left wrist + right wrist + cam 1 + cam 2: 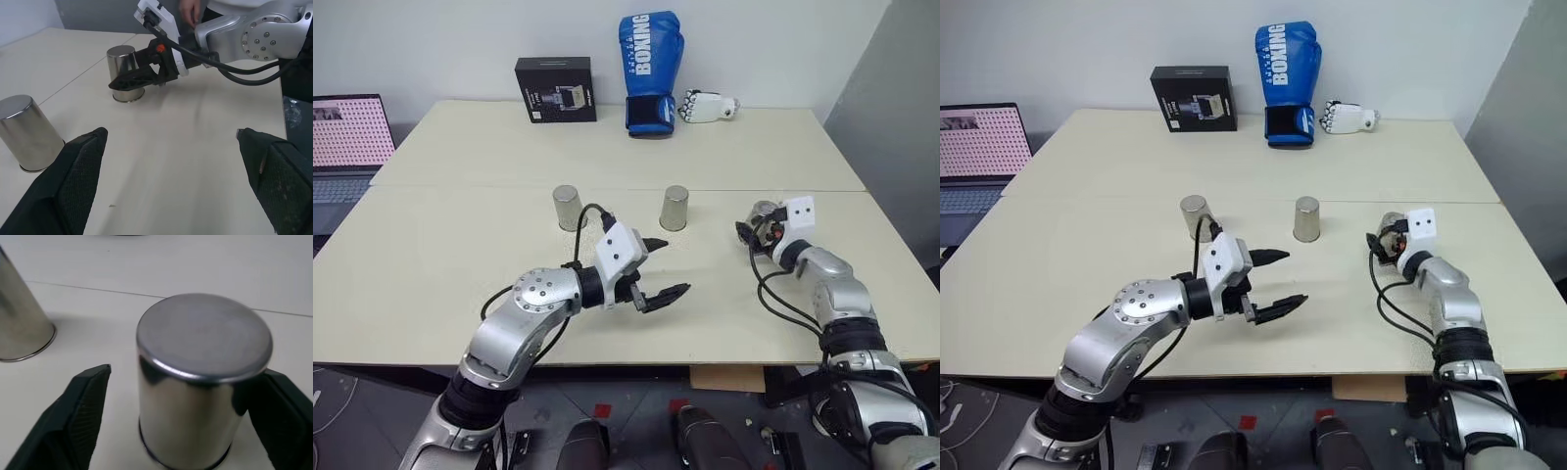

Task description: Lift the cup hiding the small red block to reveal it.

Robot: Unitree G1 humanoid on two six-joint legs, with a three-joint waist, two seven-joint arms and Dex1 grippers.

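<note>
Three silver-grey metal cups stand upside down in a row across the table. The left cup (569,207) and the middle cup (674,208) stand free. The right cup (203,377) sits between the fingers of my right gripper (759,227), which is open around it. One finger (73,421) stands a small gap away from the cup, and the other finger (281,421) is close against its side. My left gripper (661,269) hovers open and holds nothing, over the table just in front of the middle cup. The small red block is hidden.
At the table's far edge stand a black box (555,89), a blue boxing glove (651,70) and a small white glove-like hand (707,106). A laptop (347,137) sits at the far left. A person's hand (188,10) shows beyond my right arm.
</note>
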